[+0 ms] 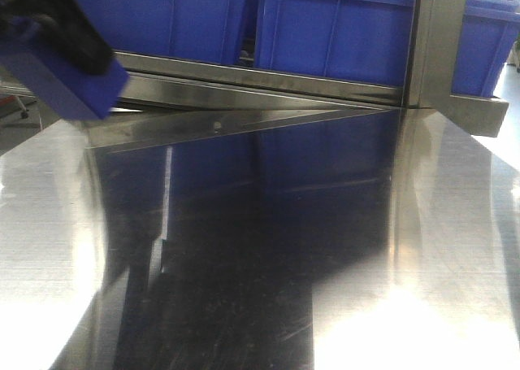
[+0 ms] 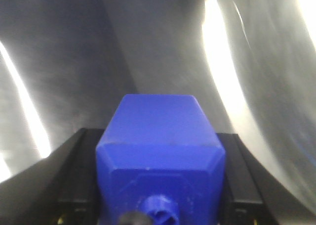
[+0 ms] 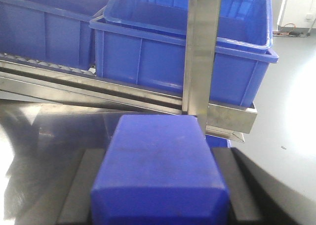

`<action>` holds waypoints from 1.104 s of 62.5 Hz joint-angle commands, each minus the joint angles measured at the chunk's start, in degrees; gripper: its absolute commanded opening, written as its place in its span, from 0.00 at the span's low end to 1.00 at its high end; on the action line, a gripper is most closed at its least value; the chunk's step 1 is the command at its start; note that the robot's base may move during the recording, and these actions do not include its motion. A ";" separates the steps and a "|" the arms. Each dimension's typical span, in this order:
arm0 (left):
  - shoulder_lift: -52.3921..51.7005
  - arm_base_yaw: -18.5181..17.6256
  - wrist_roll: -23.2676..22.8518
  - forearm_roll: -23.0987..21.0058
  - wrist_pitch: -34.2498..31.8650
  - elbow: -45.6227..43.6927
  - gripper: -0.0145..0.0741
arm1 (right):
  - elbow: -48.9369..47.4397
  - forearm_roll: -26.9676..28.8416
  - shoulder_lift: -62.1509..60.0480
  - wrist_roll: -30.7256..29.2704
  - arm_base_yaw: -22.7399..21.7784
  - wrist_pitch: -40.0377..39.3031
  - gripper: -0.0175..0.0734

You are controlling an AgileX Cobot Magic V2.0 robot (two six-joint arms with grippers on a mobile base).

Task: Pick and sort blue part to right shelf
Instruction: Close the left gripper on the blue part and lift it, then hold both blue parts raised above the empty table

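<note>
Two blue parts (image 2: 157,117) (image 3: 159,178) are pinched, one by the left hand (image 2: 160,143), one by the right hand (image 3: 159,153).

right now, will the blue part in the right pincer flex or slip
Probably stiff: the blue part looks like a moulded block with crisp edges. Flat sides in the right pincer suggest no rolling; smooth plastic might slip.

likely steel table (image 1: 455,224), blue bins (image 1: 333,28) on shelf (image 1: 268,81)
</note>
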 commanded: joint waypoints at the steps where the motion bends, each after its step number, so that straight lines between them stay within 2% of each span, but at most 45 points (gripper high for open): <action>1: -6.25 2.13 0.18 -0.37 -8.20 2.66 0.54 | -1.55 -0.64 0.11 -0.14 -0.30 -5.23 0.60; 9: -13.22 5.94 0.06 0.26 -11.41 8.26 0.54 | -1.55 -0.64 0.11 -0.14 -0.30 -5.23 0.60; 25: -27.04 15.75 -0.04 0.43 -17.45 18.56 0.54 | -1.55 -0.64 0.11 -0.14 -0.30 -5.23 0.60; 33: -32.57 18.60 -0.04 4.12 -18.05 21.75 0.54 | -1.55 -0.64 0.11 -0.14 -0.30 -5.23 0.60; 40: -37.21 19.68 -0.04 5.16 -18.19 23.30 0.54 | -1.55 -0.64 0.11 -0.14 -0.30 -5.23 0.60; 69: -55.14 19.69 -0.04 5.16 -18.19 24.36 0.54 | -1.55 -0.64 0.11 -0.14 -0.30 -5.23 0.60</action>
